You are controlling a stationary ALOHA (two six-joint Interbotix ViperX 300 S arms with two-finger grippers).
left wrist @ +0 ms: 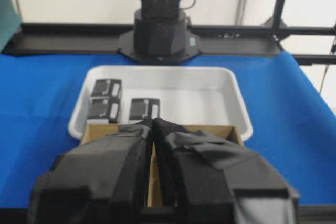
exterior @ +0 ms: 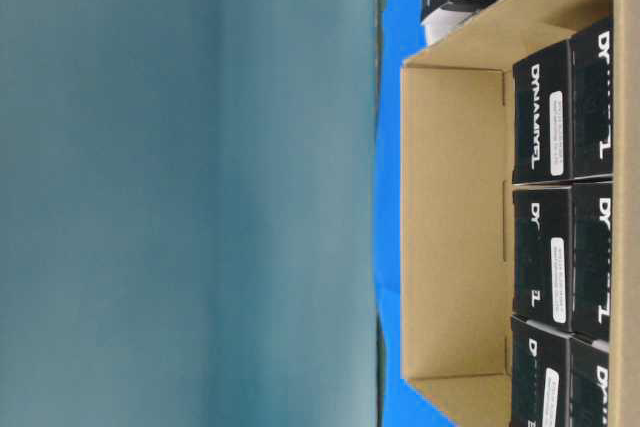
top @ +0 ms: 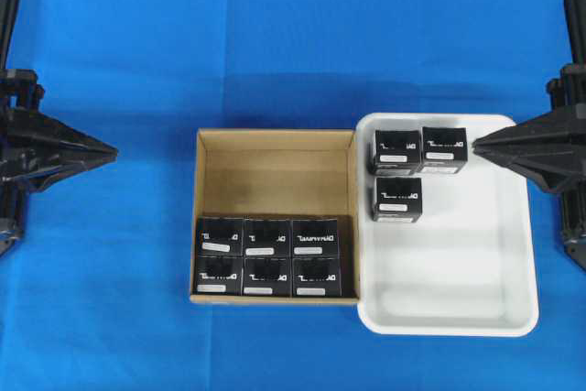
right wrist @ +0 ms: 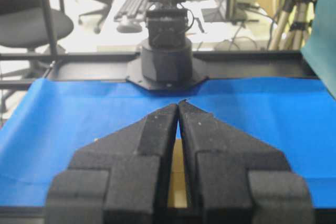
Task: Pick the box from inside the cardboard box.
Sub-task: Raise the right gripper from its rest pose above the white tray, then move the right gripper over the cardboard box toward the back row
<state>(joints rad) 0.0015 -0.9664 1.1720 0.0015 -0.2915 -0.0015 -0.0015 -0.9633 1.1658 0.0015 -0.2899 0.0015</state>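
Left gripper: the left gripper (top: 113,149) is seen at the left edge of the overhead view, fingers pressed together at the tips, nothing held; in the left wrist view the two pads (left wrist: 134,145) are seen meeting.
Right gripper: the right gripper (top: 474,146) is seen at the right of the overhead view, tips closed to a point, nothing gripped, level with the far right corner of the white tray (top: 458,318).
Cardboard box: the cardboard box (top: 275,148) is placed mid-table, its right wall touching the tray's left rim.
Boxes inside: six black boxes are packed in two rows of three against the near wall; the far part of the carton floor is bare.
The box: the box (top: 219,236) at the left end of the rear row is taken as one candidate; it lies well apart from both grippers, nearer the left one.
Orientation: each box is seen nearly square from above, white lettering running left to right, the label strip toward the near edge; a long axis cannot be told.
Tray: three more black boxes (top: 396,152) are grouped at its far left.
Surface: a blue cloth (top: 101,299) is spread over the table.
Room: a teal backdrop (exterior: 190,187) is seen in the table-level view; office chairs, a keyboard and tripods are seen behind in the right wrist view.
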